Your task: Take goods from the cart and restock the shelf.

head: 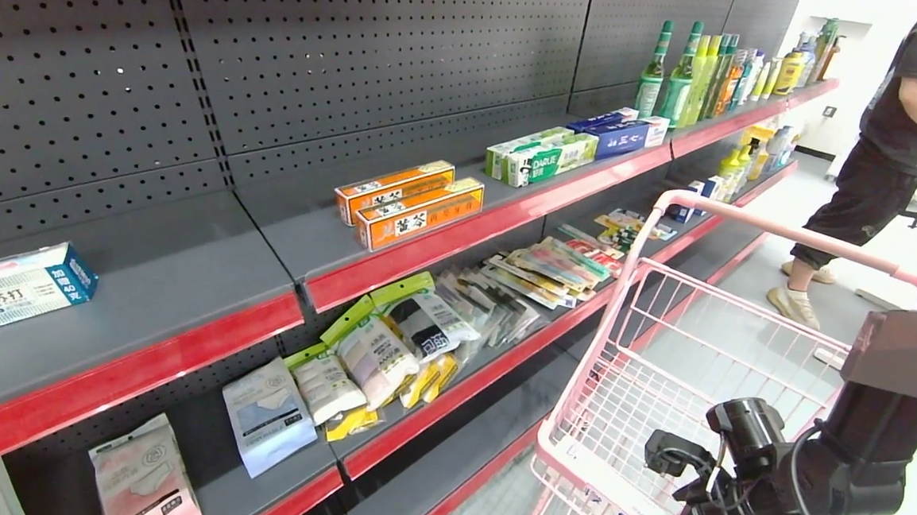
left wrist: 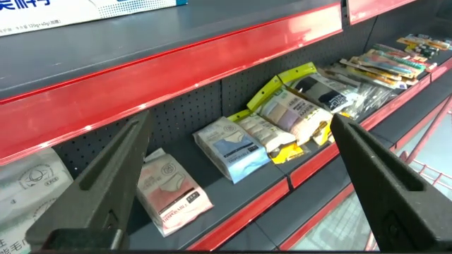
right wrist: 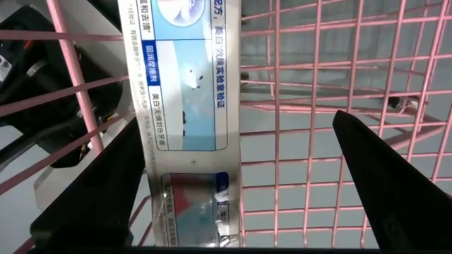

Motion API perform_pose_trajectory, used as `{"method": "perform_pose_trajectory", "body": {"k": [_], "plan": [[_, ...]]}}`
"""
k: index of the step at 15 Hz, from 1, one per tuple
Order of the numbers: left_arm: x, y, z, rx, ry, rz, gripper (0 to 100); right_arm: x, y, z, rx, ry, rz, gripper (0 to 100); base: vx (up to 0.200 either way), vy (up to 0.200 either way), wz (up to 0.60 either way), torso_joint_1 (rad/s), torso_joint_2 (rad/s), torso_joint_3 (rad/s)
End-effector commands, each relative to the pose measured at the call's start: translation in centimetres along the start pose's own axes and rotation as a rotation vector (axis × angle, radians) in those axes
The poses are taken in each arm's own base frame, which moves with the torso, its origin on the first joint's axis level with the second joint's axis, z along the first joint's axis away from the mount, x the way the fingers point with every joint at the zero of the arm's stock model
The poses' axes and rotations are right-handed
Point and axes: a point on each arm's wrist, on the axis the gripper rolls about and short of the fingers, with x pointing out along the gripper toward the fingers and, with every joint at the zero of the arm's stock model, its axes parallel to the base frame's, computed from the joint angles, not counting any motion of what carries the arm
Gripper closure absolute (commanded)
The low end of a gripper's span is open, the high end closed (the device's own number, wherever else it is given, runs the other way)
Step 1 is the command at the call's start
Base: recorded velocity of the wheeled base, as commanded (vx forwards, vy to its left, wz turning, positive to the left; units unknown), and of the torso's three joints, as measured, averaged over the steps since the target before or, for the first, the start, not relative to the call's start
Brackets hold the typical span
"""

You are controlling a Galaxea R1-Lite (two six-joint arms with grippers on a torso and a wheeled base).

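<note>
1. Head view: the shelf has flat grey metal boards with glossy red front lips and a dark perforated back panel. On the upper board sit a white-and-blue carton, two long orange cartons, green-and-white cartons and, further along, tall green bottles. Soft plastic packets lie overlapping on the board below. The cart, a pink wire basket with a rounded tube handle, stands just beside the shelf. The black right arm hangs over the basket.

2. Left wrist view: the left pincer is spread wide with nothing in it. Its two dark, matte, wedge-shaped fingers frame the lower board, where the soft packets lie flat or lean on one another.

3. Right wrist view: the right pincer is also spread and grips nothing. It is set over the cart's thin pink wire grid. A flat, glossy white-and-blue packet lies among the wires between the fingers, close to one of them. Whether that finger touches it cannot be told.
</note>
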Motion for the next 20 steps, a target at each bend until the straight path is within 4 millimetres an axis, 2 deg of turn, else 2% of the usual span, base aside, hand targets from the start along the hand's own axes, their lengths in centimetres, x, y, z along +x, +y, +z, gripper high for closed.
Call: {"method": "perform_pose_trajectory", "body": {"k": [1, 12, 19, 20], "plan": [[0.0, 0.0, 0.0, 0.0, 0.001, 0.001, 0, 0.2, 0.0, -0.1, 0.0, 0.001, 0.001, 0, 0.0, 0.0, 0.0, 0.0, 0.0, 0.0], [0.0, 0.0, 0.0, 0.0, 0.001, 0.001, 0, 1.6, 0.8, -0.9, -0.053, -0.044, -0.043, 0, 0.0, 0.0, 0.0, 0.0, 0.0, 0.0], [0.0, 0.0, 0.0, 0.0, 0.001, 0.001, 0, 1.7, 1.0, -1.0, -0.057, -0.049, -0.044, 0, 0.0, 0.0, 0.0, 0.0, 0.0, 0.0], [0.0, 0.0, 0.0, 0.0, 0.001, 0.001, 0, 1.7, 1.0, -1.1, -0.057, -0.047, -0.044, 100, 0.0, 0.0, 0.0, 0.0, 0.0, 0.0]]}}
